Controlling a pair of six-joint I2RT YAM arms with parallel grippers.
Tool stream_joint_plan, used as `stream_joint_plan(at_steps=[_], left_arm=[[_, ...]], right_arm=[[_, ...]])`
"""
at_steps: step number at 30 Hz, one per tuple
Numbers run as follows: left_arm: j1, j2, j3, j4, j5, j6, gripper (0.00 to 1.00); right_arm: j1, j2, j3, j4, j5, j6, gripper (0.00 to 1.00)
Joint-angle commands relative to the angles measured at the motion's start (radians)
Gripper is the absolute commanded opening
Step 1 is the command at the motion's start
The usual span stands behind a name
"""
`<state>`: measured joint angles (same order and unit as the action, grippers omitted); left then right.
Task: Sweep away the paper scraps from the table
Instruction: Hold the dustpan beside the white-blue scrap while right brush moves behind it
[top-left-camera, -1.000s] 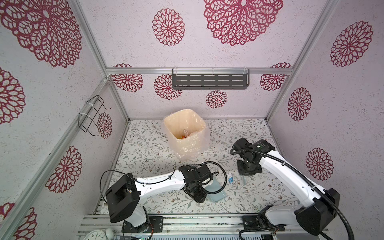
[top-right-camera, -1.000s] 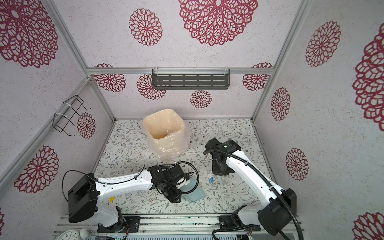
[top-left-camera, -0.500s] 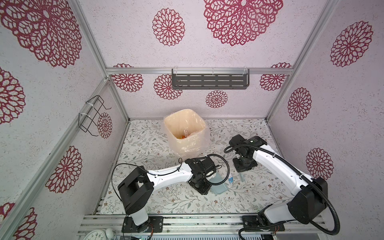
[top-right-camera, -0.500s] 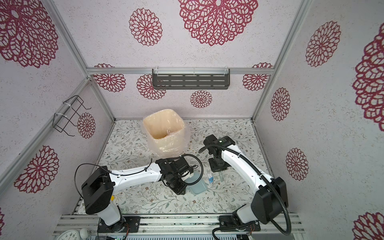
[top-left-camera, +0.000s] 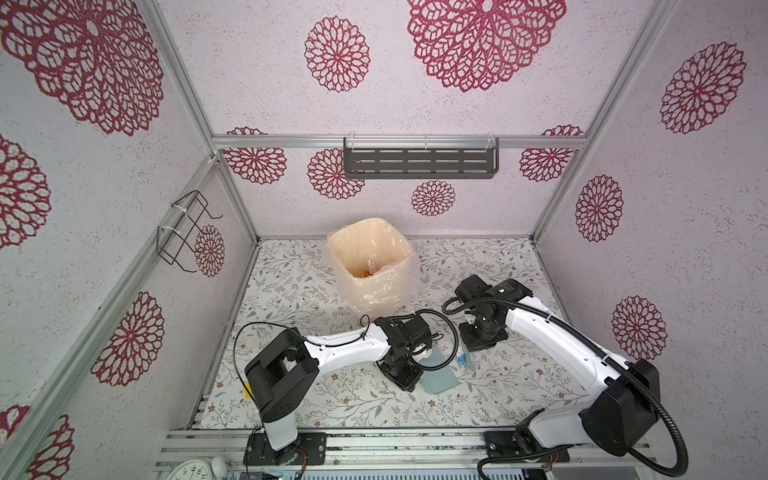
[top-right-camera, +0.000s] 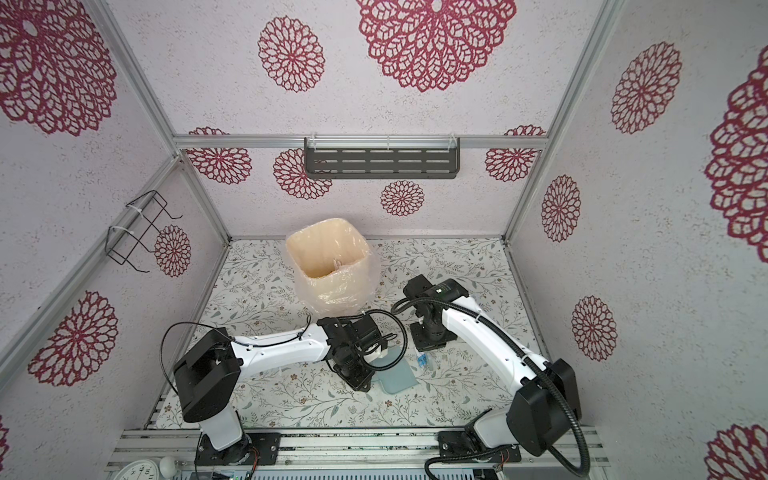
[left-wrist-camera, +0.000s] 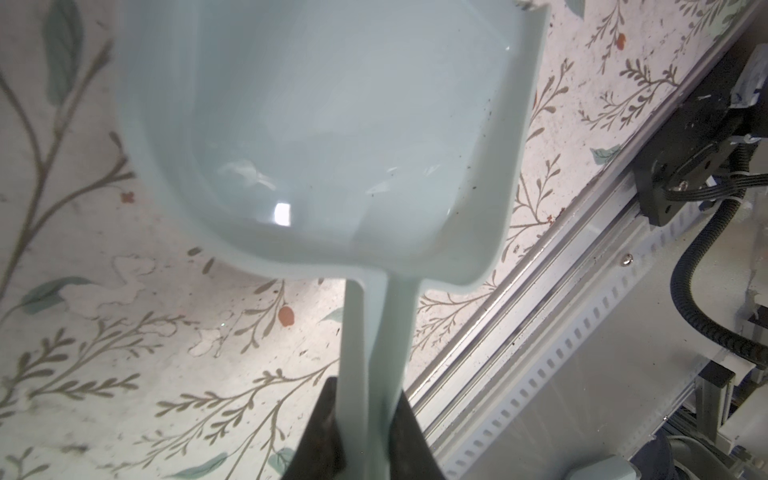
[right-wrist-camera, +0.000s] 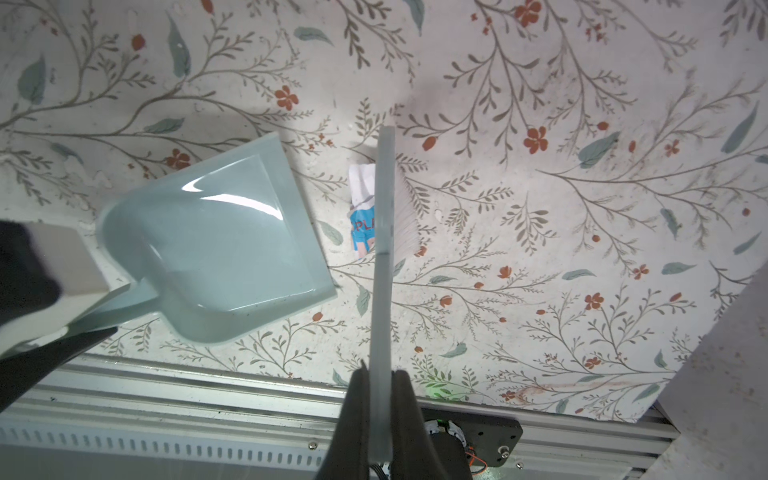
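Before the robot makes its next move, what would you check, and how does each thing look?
1. The left end effector grips the handle of the pale blue-grey plastic dustpan: ok.
2. The right end effector grips the small pale brush: ok.
3. The crumpled white paper scrap with blue marks lies between brush and dustpan lip: ok.
4. Dustpan lip flat on the leafy-print table: cannot tell.
5. Dustpan empty: ok.
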<state>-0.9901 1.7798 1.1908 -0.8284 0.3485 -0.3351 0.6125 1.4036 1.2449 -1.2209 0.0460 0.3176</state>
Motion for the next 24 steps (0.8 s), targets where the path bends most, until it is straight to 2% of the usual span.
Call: stream_joint_plan(at_steps=[1,6,10,15,19,24], left_arm=[[0.016,0.021,0.015,0.000,0.021,0.020,0.00],[0.024,0.022,0.011,0.000,0.026,0.017,0.00],[0.027,0.018,0.002,0.016,0.028,0.012,0.00],[0.028,-0.005,-0.031,0.055,0.044,-0.007,0.00],[0.027,-0.029,-0.058,0.071,0.050,-0.029,0.00],[0.031,-0.160,-0.097,0.059,-0.040,-0.079,0.00]], right_arm=[[0.046,-0.022,0.031,-0.009,-0.086,0.040,0.00],[0.130,-0.027,0.091,-0.017,-0.149,0.088,0.00],[0.159,-0.051,0.117,-0.023,-0.175,0.126,0.00],[0.153,-0.076,0.140,-0.114,-0.071,0.138,0.00],[0.135,-0.103,0.131,-0.126,-0.043,0.151,0.00],[0.149,-0.145,0.103,-0.052,-0.150,0.154,0.00]])
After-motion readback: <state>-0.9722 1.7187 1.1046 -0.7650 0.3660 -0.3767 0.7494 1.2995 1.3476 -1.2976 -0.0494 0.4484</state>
